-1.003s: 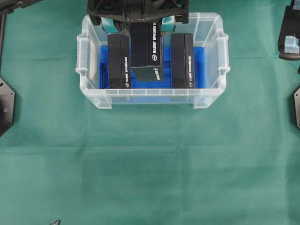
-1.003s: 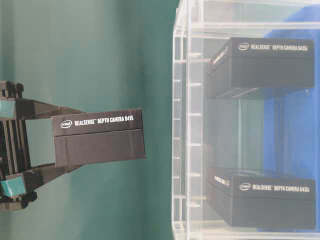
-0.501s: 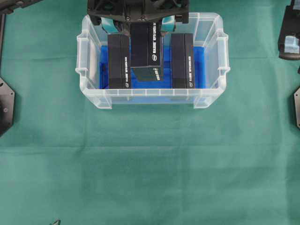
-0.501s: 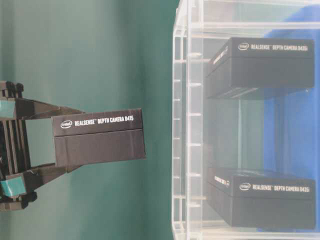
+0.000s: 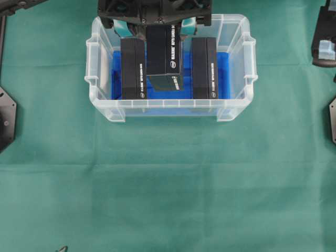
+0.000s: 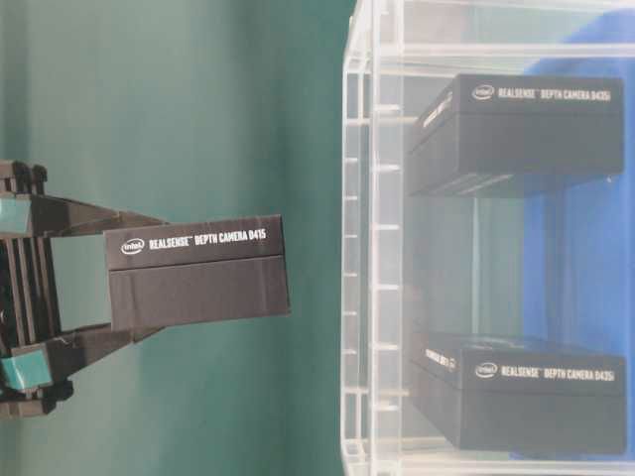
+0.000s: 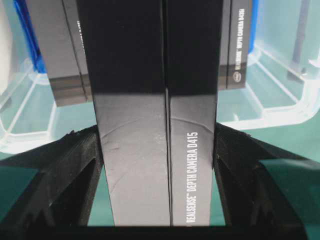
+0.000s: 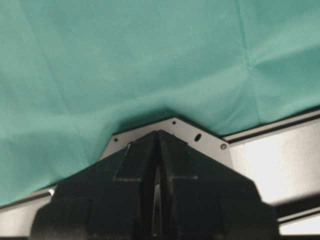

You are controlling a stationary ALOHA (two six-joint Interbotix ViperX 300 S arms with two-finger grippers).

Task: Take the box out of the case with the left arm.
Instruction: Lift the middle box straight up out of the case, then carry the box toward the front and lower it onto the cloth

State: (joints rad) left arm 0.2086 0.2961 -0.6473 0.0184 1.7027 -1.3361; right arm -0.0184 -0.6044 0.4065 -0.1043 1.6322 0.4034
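My left gripper point(image 5: 160, 32) is shut on a black box point(image 5: 164, 58) labelled "RealSense Depth Camera D415", with a finger pressed against each long side. The box hangs above the middle of the clear case point(image 5: 168, 110), which has a blue bottom. The table-level view shows the box point(image 6: 198, 273) held by the gripper point(image 6: 149, 278) well clear of the case rim point(image 6: 362, 248). In the left wrist view the box point(image 7: 155, 125) fills the gap between the black fingers point(image 7: 75, 160). My right gripper point(image 8: 157, 145) is shut and empty, held still well above the table.
Two more black boxes stay inside the case, one on the left point(image 5: 133, 68) and one on the right point(image 5: 205, 68). Green cloth point(image 5: 168, 184) covers the table. Black arm bases stand at the left edge point(image 5: 6, 118) and right edge point(image 5: 332, 118).
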